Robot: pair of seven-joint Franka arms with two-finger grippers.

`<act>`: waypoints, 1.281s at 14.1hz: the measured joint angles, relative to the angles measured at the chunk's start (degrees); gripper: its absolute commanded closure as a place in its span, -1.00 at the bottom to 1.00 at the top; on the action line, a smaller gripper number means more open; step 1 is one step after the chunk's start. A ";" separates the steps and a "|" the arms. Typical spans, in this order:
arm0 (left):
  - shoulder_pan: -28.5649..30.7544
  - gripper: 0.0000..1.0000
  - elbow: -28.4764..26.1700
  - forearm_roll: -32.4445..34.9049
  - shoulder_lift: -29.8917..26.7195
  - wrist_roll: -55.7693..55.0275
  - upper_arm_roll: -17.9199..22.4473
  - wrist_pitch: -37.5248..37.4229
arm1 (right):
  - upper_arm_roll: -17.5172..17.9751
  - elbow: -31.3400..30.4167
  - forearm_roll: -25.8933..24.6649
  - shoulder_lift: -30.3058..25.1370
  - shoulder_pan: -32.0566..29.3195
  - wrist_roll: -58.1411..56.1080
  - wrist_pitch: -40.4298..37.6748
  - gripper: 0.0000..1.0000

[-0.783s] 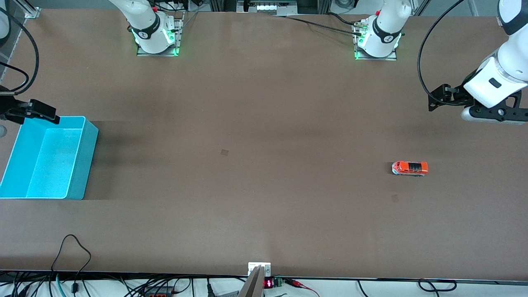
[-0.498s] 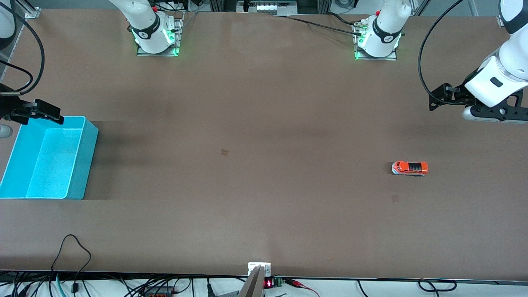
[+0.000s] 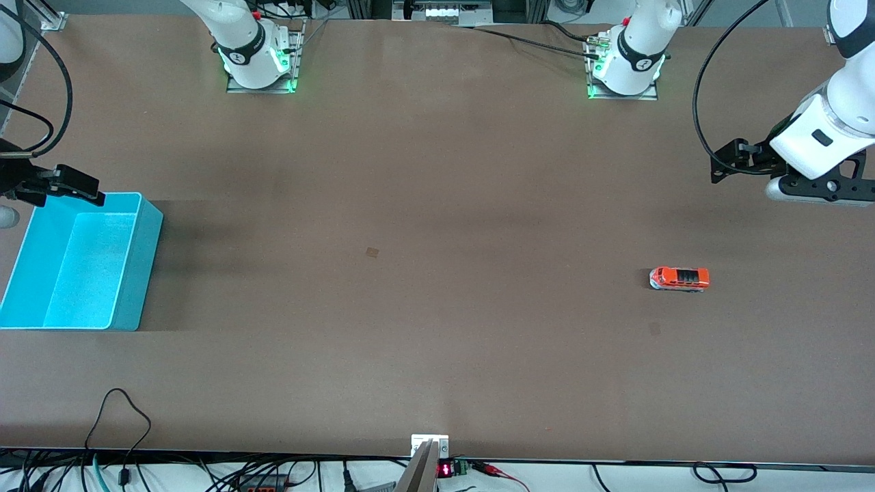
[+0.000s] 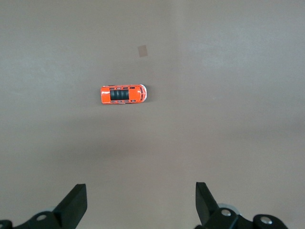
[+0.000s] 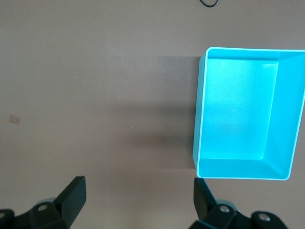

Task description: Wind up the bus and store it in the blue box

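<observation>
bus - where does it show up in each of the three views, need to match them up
Front view: the bus lies on the table toward the left arm's end, nearer the camera than the left gripper.
Left wrist view: the bus sits above the open fingers, near the middle.
Right wrist view: not in it; only the blue box shows.
Shared landmark: the small pale patch beside the bus.

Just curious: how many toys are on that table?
1: a bus toward the left arm's end, standing alone on the table. The box at the right arm's end looks empty.
</observation>
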 measured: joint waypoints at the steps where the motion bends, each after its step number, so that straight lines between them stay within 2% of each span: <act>1: 0.00 -1.00 0.05 0.00 0.01 0.00 0.00 -0.31 | -0.12 0.00 0.00 0.27 -0.05 0.00 -0.01 -1.00; 3: -0.01 -1.00 0.32 -0.03 0.03 0.01 -0.03 -3.53 | -0.27 -0.13 -0.05 1.81 -0.11 -0.26 -0.17 -1.00; 7: -1.05 -1.00 1.47 -0.20 0.03 0.83 -0.51 -14.89 | -0.56 -0.35 -0.13 6.85 -0.74 -2.71 -0.51 -1.00; 10: -1.57 -1.00 1.41 -0.25 0.34 10.07 -1.90 -17.85 | -0.65 -0.12 -2.13 7.04 -1.01 -4.59 -1.43 -1.00; 14: -1.16 -1.00 1.27 -0.17 4.51 28.26 -1.85 -16.75 | -0.63 -0.04 -4.45 6.94 -0.96 -8.80 -2.24 -1.00; 18: 0.45 -1.00 0.86 3.69 12.25 47.54 -1.75 -4.47 | -0.58 -0.04 -4.45 6.94 -0.87 -9.07 -2.33 -1.00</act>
